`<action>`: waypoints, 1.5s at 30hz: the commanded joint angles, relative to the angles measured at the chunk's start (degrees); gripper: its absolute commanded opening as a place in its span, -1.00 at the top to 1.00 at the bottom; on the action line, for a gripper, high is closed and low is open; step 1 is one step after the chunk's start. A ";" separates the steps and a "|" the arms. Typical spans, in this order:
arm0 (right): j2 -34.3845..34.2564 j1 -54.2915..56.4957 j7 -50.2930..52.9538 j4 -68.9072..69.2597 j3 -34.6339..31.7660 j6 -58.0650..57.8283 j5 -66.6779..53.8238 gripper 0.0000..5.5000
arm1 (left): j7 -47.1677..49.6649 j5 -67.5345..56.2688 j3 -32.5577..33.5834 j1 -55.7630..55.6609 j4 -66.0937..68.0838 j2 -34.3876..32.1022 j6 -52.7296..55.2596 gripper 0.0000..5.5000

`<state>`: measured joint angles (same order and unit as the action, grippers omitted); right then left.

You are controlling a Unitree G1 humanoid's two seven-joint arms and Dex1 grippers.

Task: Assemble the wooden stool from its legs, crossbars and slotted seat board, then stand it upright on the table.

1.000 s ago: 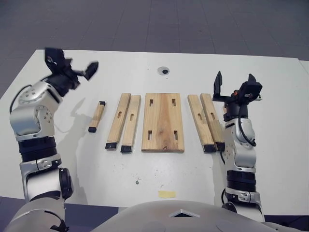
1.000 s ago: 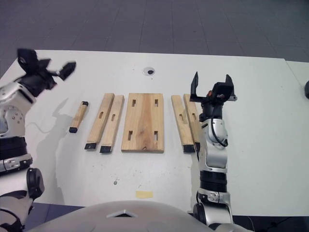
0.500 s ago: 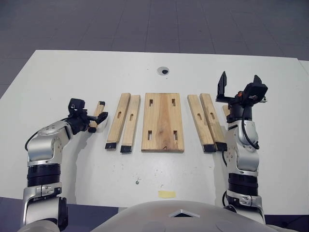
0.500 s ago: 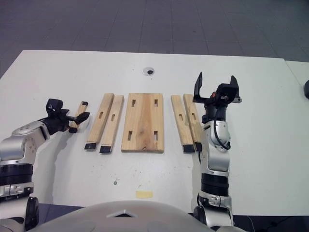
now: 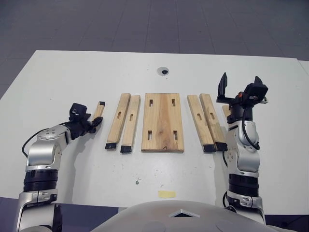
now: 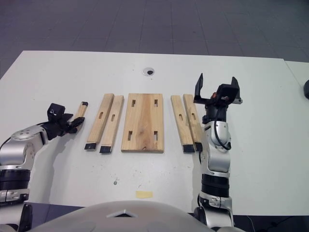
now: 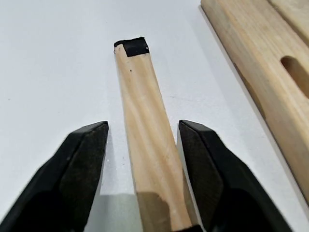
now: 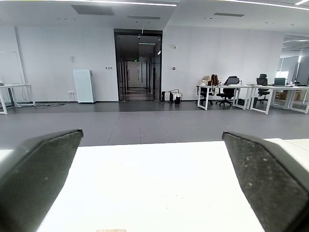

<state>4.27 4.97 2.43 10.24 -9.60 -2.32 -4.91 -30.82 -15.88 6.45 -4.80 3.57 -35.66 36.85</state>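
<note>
Left gripper sat low on the counter at the near end of the short crossbar. Its fingers were released, one either side of the bar, not clamped. Right gripper was held up above the counter's right side, fingers spread, holding nothing. Slotted seat board lay flat mid-counter. Two legs lay side by side just left of it, and two more just right. Yellow tape scrap lay near the front edge.
</note>
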 commanded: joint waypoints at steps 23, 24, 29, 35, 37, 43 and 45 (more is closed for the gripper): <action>-6.39 8.40 -10.32 14.05 2.90 -28.96 -40.76 -0.96 | -0.71 -7.74 -3.97 -17.26 -19.47 12.48 -9.47 0.54; -6.43 8.55 -10.92 13.89 3.83 -30.48 -42.18 -0.96 | -1.76 -7.40 -5.60 -16.55 -20.17 12.66 -10.07 0.54; -7.44 9.56 -9.78 11.40 3.99 -32.24 -44.99 -0.96 | -3.69 -8.17 -10.53 -13.78 -24.08 13.83 -10.19 0.54; -11.34 11.63 -7.32 8.48 2.01 -34.33 -55.54 -0.80 | -5.01 -7.97 -13.62 -12.27 -25.69 14.25 -10.39 0.54; -11.42 12.24 -6.15 7.75 2.68 -35.16 -57.12 -0.69 | -4.88 -7.44 -14.02 -12.76 -25.67 14.39 -10.67 0.54; -10.14 11.45 -1.31 9.84 3.89 -37.54 -59.94 -0.30 | -4.71 -6.19 -14.14 -12.88 -26.68 13.51 -11.21 0.54; -9.44 10.45 0.40 10.73 4.14 -38.57 -60.67 -0.20 | -4.67 -6.04 -14.08 -13.14 -27.21 13.44 -10.96 0.54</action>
<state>-4.76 16.98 0.72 19.45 -6.10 -39.41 -64.41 -35.57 -22.52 -7.37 -17.30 -22.37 -21.52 25.81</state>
